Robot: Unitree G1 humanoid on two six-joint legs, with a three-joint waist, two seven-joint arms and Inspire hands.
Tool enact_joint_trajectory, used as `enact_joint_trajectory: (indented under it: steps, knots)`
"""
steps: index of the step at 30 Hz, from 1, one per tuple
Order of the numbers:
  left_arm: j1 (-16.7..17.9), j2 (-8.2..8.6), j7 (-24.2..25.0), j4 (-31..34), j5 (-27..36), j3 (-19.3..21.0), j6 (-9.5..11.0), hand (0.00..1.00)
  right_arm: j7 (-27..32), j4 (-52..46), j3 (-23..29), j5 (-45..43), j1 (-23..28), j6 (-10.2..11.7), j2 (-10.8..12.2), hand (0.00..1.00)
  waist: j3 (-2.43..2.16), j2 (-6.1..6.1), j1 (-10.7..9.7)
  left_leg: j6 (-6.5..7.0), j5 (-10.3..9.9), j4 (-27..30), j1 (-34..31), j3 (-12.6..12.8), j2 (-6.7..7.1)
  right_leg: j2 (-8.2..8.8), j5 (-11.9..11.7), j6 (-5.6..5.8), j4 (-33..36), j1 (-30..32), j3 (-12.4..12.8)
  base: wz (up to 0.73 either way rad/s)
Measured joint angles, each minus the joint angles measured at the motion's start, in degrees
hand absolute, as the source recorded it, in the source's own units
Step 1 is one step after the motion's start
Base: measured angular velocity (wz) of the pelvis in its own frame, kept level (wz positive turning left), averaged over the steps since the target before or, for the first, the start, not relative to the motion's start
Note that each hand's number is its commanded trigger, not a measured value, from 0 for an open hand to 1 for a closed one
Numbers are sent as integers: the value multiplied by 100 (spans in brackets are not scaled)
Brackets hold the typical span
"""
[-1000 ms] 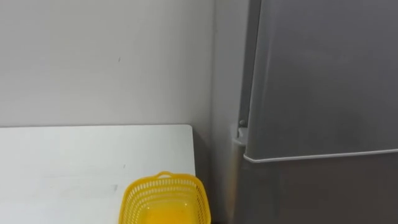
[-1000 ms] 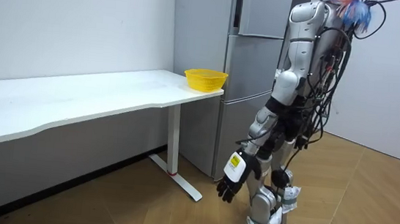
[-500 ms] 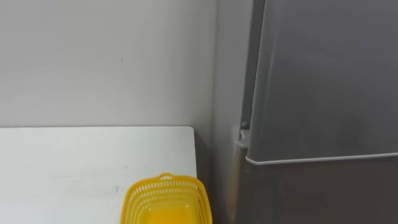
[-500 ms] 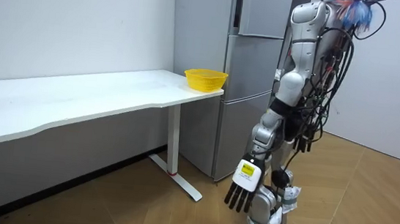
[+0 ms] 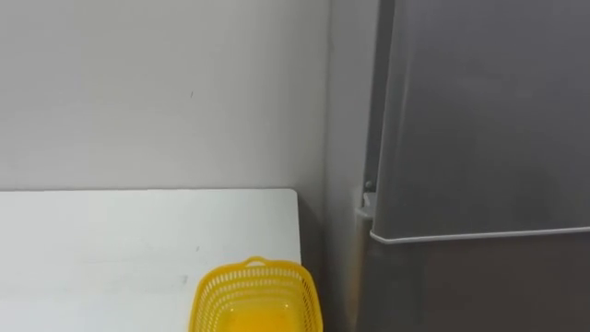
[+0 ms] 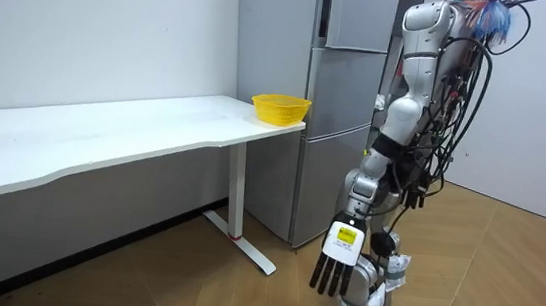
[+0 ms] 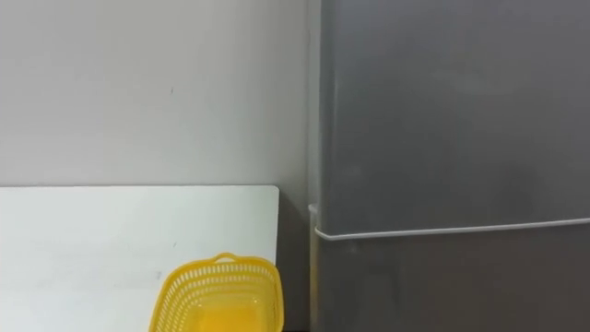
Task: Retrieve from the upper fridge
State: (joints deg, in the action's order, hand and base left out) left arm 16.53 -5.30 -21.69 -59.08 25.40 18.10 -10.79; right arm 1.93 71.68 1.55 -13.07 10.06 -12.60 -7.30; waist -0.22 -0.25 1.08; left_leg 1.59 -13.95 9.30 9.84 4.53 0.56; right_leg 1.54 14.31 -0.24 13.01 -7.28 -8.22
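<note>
I stand facing a tall grey fridge [image 6: 345, 80], close to its front. Its upper door [image 5: 479, 111] is closed, and a pale seam [image 5: 479, 236] divides it from the lower door. In the room view my left hand [image 6: 336, 265] hangs low beside my leg, open, with straight fingers pointing down and nothing in it. It is well below the upper fridge door and apart from it.
A white table [image 5: 111, 240] stands to my left against the wall, its end next to the fridge. A yellow mesh basket [image 5: 255, 297] sits at that end, seen also in the room view as the basket [image 6: 280, 107]. Wooden floor lies behind me.
My left hand has turned, and still hangs at about the same height. The eye view has shifted slightly; fridge and basket have not moved.
</note>
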Motion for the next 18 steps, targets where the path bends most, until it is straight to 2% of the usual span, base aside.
enact_joint_trajectory:
  steps: [2, 5, 8, 10, 11, 12, 14, 15, 18]
  knots:
    - [-55, 3, -204, 304, 494, 254, 90, 0, 40, 0, 220, 9, -2, 6, 0, 0, -2, 22, 94, 0, 0, 4, 7, 1, 5, 4, -14, -3, -10, -3, 6, 0]
    - [-84, -3, -429, 455, 763, 486, 286, 0, 117, -21, 267, 18, -29, 65, -35, 0, -4, 59, 146, 1, 1, 3, -2, 0, 4, -5, -28, -1, -17, 1, 0, 0]
    - [-121, -6, -936, 967, 1176, 769, 449, 0, 181, -66, 316, 26, -39, 164, -62, 0, -13, 89, 208, 1, 1, 1, 0, 3, 12, -8, -30, -1, -11, 8, 8, 0]
    - [-111, -13, -1390, 1592, 1583, 881, 621, 0, 208, -112, 311, 21, -62, 223, -78, 0, -20, 105, 247, 1, 1, 20, -26, -5, 14, -8, -30, -1, -9, 16, -6, 2]
    - [-94, -13, -1523, 1834, 1666, 887, 636, 0, 223, -140, 314, 20, -58, 253, -78, 0, -20, 104, 255, 1, 1, 20, -38, -13, 16, -7, -30, -1, -10, 26, 0, 6]
    - [-72, -15, -1742, 2266, 1688, 891, 736, 0, 235, -222, 324, -9, -48, 311, -92, 0, -18, 99, 262, 1, 1, 20, -62, -35, 17, -8, -30, -1, -14, 44, 1, 5]
    - [-128, -39, -2182, 2886, 1488, 954, 1084, 0, 303, -301, 321, -60, -18, 456, -134, 0, -22, 104, 301, 1, 1, 18, -67, -42, 20, -8, -31, -1, -16, 50, -35, 0]
    - [-148, -52, -2282, 2996, 1459, 970, 1165, 0, 322, -315, 321, -80, 15, 498, -138, 0, -26, 111, 307, 1, 1, 17, -66, -43, 21, -7, -31, -1, -17, 48, -40, 0]
    - [-132, -60, -2814, 3897, 1187, 1010, 1412, 0, 442, -310, 314, -84, 63, 618, -124, 0, -38, 119, 376, 1, 1, -2, -46, -44, 22, -18, -32, -1, -43, 60, -27, 0]
